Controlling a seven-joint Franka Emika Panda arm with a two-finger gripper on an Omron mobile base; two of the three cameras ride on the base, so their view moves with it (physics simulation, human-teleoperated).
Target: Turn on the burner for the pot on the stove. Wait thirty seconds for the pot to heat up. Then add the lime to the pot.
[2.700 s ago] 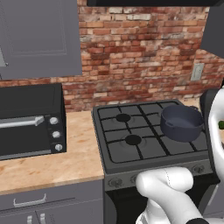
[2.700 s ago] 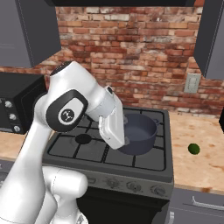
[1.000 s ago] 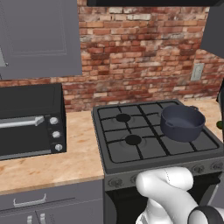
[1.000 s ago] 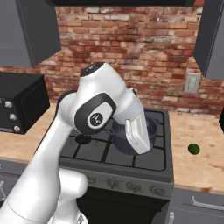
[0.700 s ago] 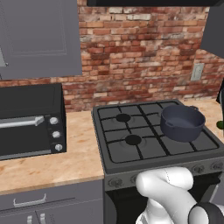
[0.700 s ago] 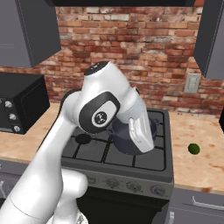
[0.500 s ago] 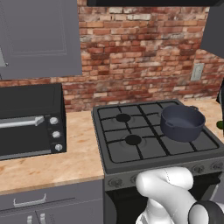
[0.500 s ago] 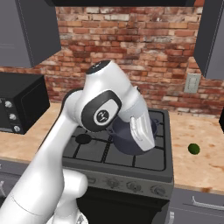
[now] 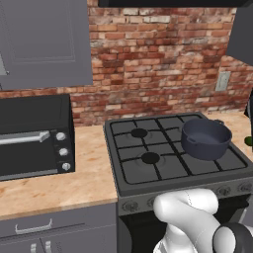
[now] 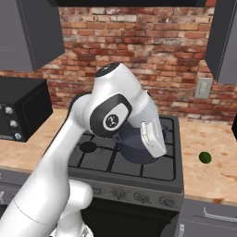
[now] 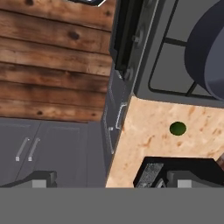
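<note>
Swinging right past the deep dark blue-grey metal pot (image 10: pixel 139 150), the arm has been carried toward the small round green lime (image 11: pixel 177 128) on the table (image 10: pixel 213 159). The claw (image 11: pixel 105 180) is held spread wide and empty, so a pickup is judged to be next.

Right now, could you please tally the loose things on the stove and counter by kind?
Pot: 1, on the stove
Lime: 1, on the counter
Countertop oven: 1
Other black appliance: 1, on the counter
Total: 4
</note>
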